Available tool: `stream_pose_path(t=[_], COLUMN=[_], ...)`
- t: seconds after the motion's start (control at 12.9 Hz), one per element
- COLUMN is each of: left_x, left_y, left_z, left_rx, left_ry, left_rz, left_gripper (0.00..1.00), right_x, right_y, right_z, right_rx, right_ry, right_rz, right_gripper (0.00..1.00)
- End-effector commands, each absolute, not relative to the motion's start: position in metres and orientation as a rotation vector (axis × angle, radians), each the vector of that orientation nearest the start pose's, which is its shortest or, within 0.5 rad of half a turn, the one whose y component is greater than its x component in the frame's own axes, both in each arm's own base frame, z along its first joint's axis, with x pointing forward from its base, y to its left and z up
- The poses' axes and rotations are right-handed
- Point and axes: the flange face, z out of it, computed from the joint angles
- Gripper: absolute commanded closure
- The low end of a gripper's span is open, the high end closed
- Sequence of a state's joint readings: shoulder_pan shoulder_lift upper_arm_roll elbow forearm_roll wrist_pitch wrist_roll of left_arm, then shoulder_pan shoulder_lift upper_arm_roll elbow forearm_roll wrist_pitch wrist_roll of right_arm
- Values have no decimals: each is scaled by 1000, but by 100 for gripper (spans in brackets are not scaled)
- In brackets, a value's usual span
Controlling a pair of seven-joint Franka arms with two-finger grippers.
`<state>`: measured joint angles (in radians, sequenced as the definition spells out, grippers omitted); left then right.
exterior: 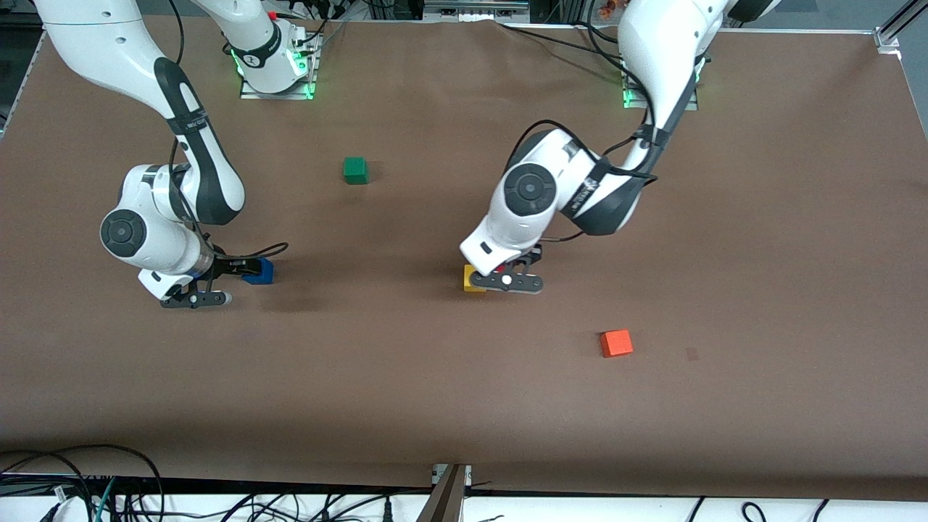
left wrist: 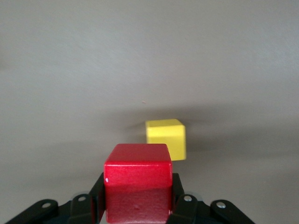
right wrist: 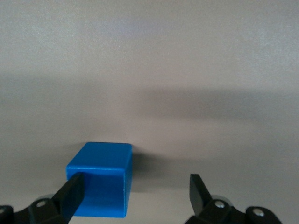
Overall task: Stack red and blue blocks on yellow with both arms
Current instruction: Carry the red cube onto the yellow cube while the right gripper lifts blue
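My left gripper (exterior: pixel 504 276) is shut on the deep red block (left wrist: pixel 137 182), which shows as a sliver in the front view (exterior: pixel 499 269). It holds the block just beside the yellow cube (exterior: pixel 473 280), toward the left arm's end of the table. The gripper hides part of the yellow cube, which lies partly behind the red block in the left wrist view (left wrist: pixel 166 138). My right gripper (exterior: pixel 243 273) is open and low at the blue block (exterior: pixel 259 271). In the right wrist view the blue block (right wrist: pixel 99 178) sits off-centre against one finger (right wrist: pixel 74 189), and the gripper (right wrist: pixel 136 189) has a wide gap to its second finger.
A green cube (exterior: pixel 355 170) lies farther from the camera, between the two arms' bases. An orange-red cube (exterior: pixel 616 343) lies nearer the camera than the yellow cube, toward the left arm's end. Cables run along the table's front edge (exterior: pixel 72 478).
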<state>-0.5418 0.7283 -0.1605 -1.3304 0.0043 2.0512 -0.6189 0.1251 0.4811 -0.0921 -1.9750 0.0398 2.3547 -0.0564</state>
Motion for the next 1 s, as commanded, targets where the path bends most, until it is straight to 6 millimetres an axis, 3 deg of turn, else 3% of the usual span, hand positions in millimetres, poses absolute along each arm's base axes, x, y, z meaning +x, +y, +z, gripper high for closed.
stream_pose_path(t=[0.0,0.23,0.39,0.93], left_x=[590,583,583,585], left_y=[-485,-501,-498,-493], left_z=[292,279,273,260], left_rx=[-3215,-3208,-3190,-3155], left_ry=[33,68,74,84], left_rz=[31,34,33,30], left_gripper=[100,100,100,100], right_x=[605,607,606,608], right_y=[24,39,55,48], right_z=[220,206,197,205], right_rx=[-3142,-3146,-3152,-3151], right_ry=[-63,-55,-26,-39], right_rz=[133,92,79,74], right_gripper=[0,0,0,0])
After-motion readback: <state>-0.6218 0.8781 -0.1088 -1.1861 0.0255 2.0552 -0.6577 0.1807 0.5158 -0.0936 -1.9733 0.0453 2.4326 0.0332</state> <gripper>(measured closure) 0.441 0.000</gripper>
